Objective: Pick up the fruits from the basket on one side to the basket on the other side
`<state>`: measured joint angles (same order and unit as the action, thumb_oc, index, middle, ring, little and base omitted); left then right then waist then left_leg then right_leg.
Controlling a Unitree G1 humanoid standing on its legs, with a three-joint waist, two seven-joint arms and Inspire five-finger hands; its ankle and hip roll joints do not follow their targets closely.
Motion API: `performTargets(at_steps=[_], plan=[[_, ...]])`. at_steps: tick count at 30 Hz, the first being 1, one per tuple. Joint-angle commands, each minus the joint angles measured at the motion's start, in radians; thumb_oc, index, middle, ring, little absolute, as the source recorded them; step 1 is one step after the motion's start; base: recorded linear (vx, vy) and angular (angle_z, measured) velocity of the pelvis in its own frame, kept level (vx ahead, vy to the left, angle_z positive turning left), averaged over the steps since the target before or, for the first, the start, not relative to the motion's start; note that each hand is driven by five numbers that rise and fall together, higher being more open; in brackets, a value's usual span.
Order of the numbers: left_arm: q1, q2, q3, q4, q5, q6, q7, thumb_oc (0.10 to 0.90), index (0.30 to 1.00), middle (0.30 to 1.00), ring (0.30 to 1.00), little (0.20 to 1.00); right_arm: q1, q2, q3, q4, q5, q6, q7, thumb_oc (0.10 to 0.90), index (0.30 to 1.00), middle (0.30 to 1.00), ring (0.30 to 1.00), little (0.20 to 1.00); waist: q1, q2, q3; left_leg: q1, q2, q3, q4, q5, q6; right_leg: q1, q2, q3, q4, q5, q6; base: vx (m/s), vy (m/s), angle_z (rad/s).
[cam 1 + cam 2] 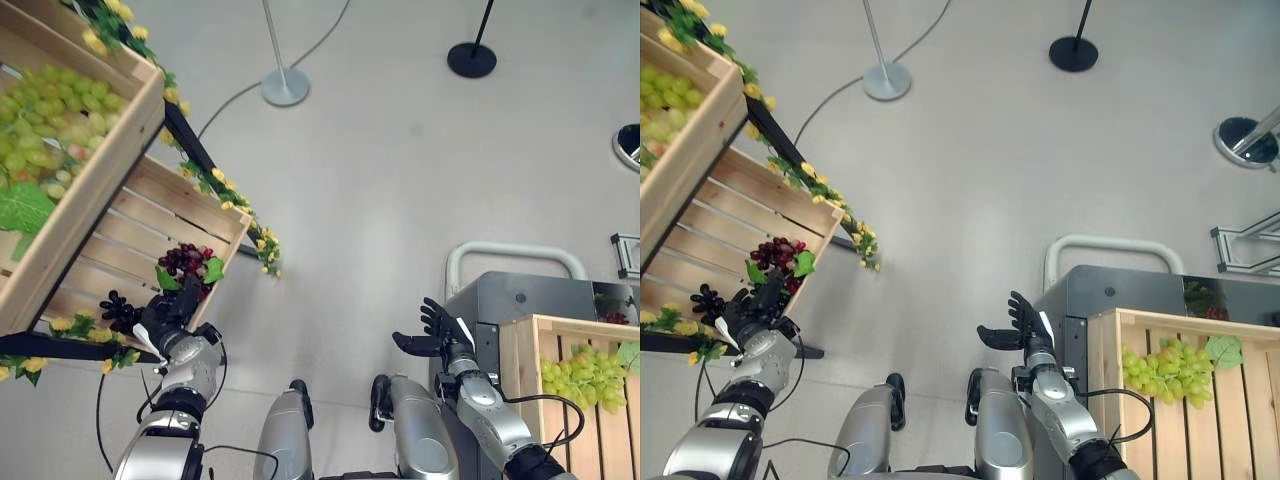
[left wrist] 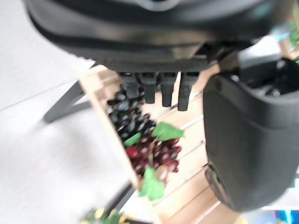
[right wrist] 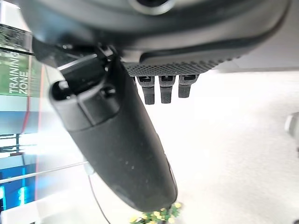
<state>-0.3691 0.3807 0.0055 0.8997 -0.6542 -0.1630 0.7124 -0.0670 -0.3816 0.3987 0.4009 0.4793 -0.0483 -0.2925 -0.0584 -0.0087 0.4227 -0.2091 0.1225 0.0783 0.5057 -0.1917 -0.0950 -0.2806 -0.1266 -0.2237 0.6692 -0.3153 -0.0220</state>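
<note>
Two grape bunches, dark (image 1: 120, 310) and red (image 1: 186, 262), lie in the lower-left crate (image 1: 150, 230). Left hand (image 1: 168, 312) hovers over them, fingers relaxed, empty. Soft, bruisable: better lifted by the stem. Right hand (image 1: 432, 335) open, idle, lower right.

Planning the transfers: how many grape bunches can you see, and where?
4, more may be hidden: green grapes in the upper left crate; red bunch and dark bunch in the lower left crate by the left hand; green bunch in the right crate.
</note>
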Motion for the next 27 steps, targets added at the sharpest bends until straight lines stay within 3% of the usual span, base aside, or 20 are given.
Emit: performTargets(at_steps=[1,8,14,27], plan=[[0.024,0.054,-0.035,-0.107,0.115,-0.139,0.103,0.800,0.900,0.900,0.900,0.900,0.004,0.029,-0.007,-0.054,0.000,-0.056,-0.023,0.800,0.900,0.900,0.900,0.900,0.011,-0.020,-0.084,0.045,-0.064,0.056,-0.032,0.036,0.137,0.108,-0.017,0.050,-0.120,0.104,0.006,0.05,-0.057,0.01],[0.085,-0.013,-0.096,-0.192,0.242,-0.163,0.165,0.800,0.900,0.900,0.900,0.900,0.021,0.051,-0.013,-0.044,0.007,-0.065,-0.029,0.800,0.900,0.900,0.900,0.900,0.025,-0.016,-0.129,0.119,-0.064,0.024,-0.169,0.103,0.110,0.180,-0.001,0.041,-0.263,0.155,0.018,0.04,-0.029,0.03],[0.164,-0.101,-0.153,-0.255,0.302,-0.171,0.153,0.800,0.900,0.900,0.900,0.900,0.047,0.064,-0.046,-0.042,-0.007,-0.081,-0.045,0.800,0.900,0.900,0.900,0.900,0.038,-0.020,-0.195,0.195,-0.069,-0.011,-0.332,0.167,0.078,0.279,0.023,0.033,-0.468,0.234,0.031,0.06,-0.012,0.01],[0.254,-0.059,-0.292,-0.405,0.529,-0.169,0.029,0.800,0.900,0.900,0.900,0.900,0.081,0.070,-0.118,-0.019,-0.085,-0.129,-0.160,0.800,0.900,0.900,0.900,0.900,0.053,-0.028,-0.260,0.256,-0.064,-0.010,-0.542,0.236,0.056,0.335,0.039,0.033,-0.696,0.367,0.068,0.00,-0.001,0.03]])
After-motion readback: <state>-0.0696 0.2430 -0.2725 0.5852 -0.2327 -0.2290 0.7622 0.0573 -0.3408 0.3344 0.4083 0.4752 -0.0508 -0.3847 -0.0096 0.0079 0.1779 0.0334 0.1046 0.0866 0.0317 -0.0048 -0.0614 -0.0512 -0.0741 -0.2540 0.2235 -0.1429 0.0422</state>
